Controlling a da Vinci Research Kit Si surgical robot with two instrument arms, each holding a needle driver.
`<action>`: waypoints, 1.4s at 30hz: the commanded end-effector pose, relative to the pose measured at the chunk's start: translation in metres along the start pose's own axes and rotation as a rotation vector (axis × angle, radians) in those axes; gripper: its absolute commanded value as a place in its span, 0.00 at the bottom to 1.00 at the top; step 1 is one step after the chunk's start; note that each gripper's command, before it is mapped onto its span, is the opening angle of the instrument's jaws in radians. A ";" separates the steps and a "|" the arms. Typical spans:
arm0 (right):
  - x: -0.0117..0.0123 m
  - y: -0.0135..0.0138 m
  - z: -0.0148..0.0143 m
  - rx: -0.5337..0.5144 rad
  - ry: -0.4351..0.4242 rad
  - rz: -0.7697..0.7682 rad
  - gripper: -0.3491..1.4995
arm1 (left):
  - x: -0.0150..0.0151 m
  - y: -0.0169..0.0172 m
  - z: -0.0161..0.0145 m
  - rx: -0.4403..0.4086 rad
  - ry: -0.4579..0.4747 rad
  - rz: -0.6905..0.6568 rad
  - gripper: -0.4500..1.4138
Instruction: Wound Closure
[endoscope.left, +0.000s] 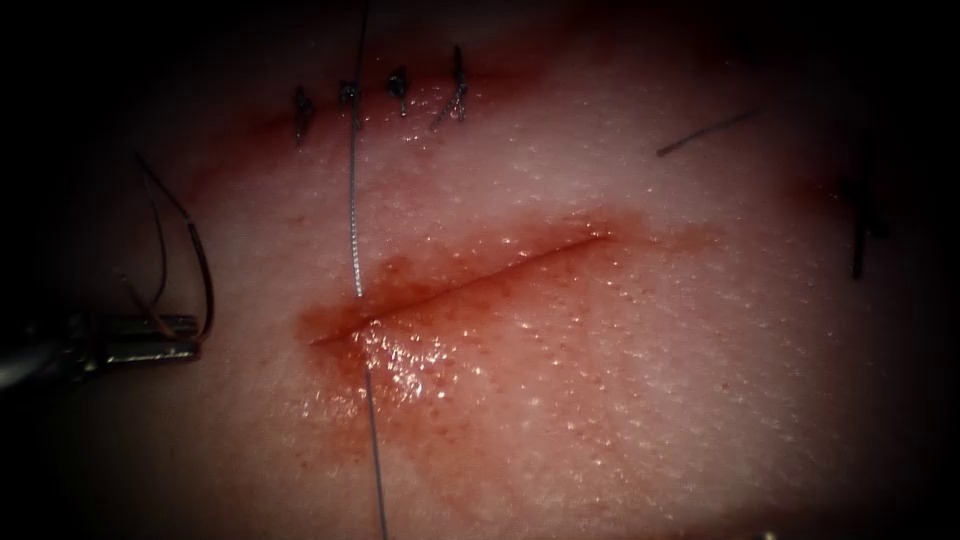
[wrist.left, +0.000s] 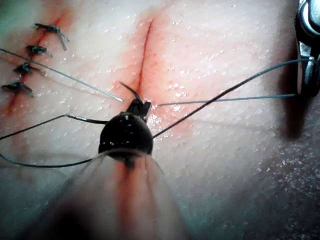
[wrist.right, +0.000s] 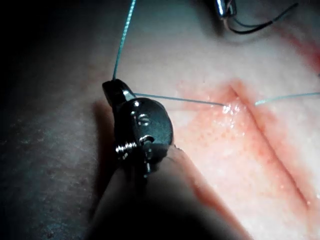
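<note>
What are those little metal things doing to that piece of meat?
A robot is practising sewing a cut shut in the tissue. The left pincer holds the curved needle, apparently near one end. The needle is out of the tissue, to the left of the cut. The right pincer is shut on the thread, which passes through the tissue across the cut's left end. Red fluid has spread around the cut.

The cut (endoscope.left: 470, 280) is lying across the middle of the tissue (endoscope.left: 650, 400). The thread (endoscope.left: 353, 200) is crossing its left end. The left tool (endoscope.left: 150, 338) is lying further left, and stitches (endoscope.left: 400, 100) are sitting behind.
</note>
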 end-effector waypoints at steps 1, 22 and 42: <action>-0.0002 0.0008 0.0010 -0.013 0.003 0.006 0.61 | -0.0004 0.0003 0.0009 -0.006 0.000 -0.001 0.00; -0.0081 0.0165 0.0034 -0.219 -0.023 0.010 0.88 | -0.0003 0.0005 0.0019 -0.007 0.000 0.010 0.00; -0.0102 0.0180 0.0055 -0.178 -0.076 -0.010 0.00 | -0.0003 0.0006 0.0019 -0.009 0.003 0.009 0.00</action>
